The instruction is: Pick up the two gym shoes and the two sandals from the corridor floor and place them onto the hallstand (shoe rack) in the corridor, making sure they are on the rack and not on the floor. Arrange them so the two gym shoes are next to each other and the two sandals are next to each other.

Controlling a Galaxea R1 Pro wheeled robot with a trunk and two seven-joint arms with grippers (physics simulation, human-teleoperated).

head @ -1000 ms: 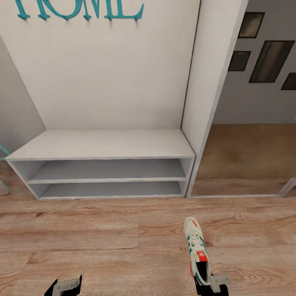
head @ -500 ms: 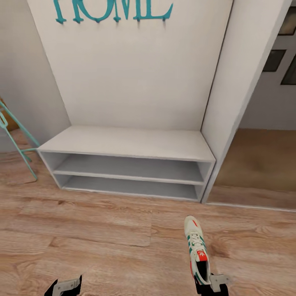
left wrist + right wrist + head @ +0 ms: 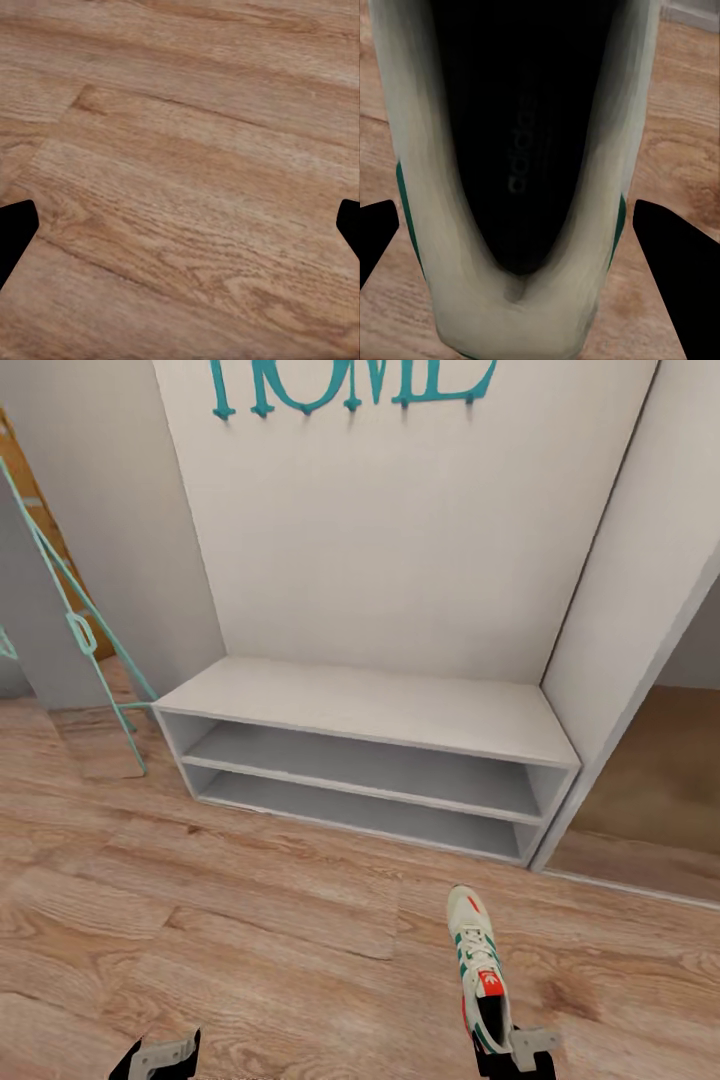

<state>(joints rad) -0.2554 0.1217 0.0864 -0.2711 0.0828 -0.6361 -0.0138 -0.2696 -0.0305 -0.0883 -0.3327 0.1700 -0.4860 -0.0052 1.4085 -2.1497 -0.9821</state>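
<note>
gym shoes first: you have one of them in hand, and nothing from the task sits on the rack yet, so most of the job looks to be ahead of you. at the far left a teal wire frame [image 3: 60,610] leans by the grey wall. low on the left, your left gripper [image 3: 160,1057] hangs over the bare corridor floor [image 3: 230,920]; in its wrist view the two fingertips [image 3: 15,236] stand wide apart with only wood grain between them, so it is open and carrying nothing. ahead, in the middle, the hallstand [image 3: 380,705] stands against its white back panel, under the teal letters [image 3: 350,380]; its top board and both lower shelves look bare. to the right of centre, the gym shoe [image 3: 478,970] is held above the floor, toe pointing toward the rack, with your right gripper [image 3: 515,1052] at its heel. in the right wrist view the shoe's dark opening sits between the fingertips [image 3: 671,259], which look spread around the heel, so i judge it gripped there, though actual contact is hard to see. one shoe is ready to set down; the other gym shoe and both sandals remain to be fetched.
</note>
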